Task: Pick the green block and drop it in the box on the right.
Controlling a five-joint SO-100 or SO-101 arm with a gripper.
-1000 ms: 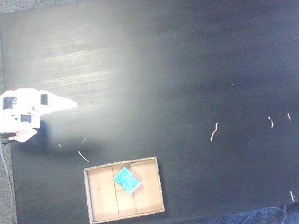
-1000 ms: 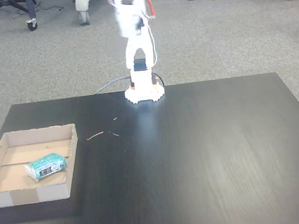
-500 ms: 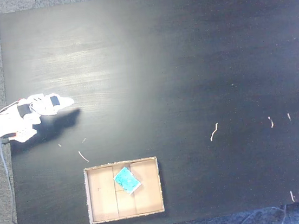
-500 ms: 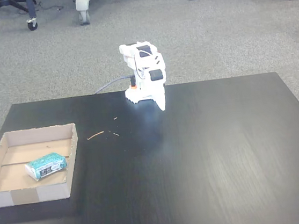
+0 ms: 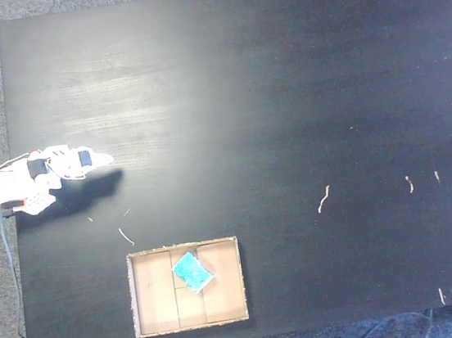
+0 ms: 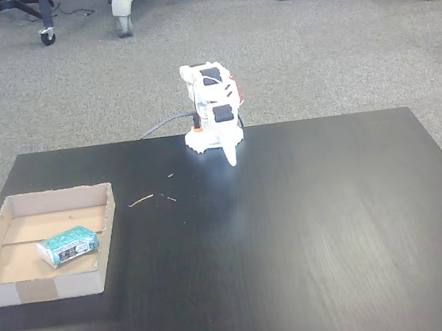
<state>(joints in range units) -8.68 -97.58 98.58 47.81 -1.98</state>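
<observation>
The teal-green block [image 5: 192,272] [image 6: 68,246] lies flat on the floor of the tan cardboard box [image 5: 139,264] [image 6: 16,206], near its middle. The box sits at the table's near edge in the top-down fixed view and at the left in the front fixed view. My white arm is folded low over its base at the table's edge. Its gripper [image 5: 104,159] [image 6: 232,160] points out over the table, fingers together and holding nothing, well apart from the box.
The black table [image 5: 298,86] [image 6: 332,225] carries a few thin pale scraps [image 5: 323,199] [image 6: 140,199]. A grey cable [image 6: 160,125] runs from the arm's base onto the carpet. Chair wheels [image 6: 47,37] stand on the floor behind.
The arm has folded down from an upright, raised pose to a low rest over its base. The block and box have not moved.
</observation>
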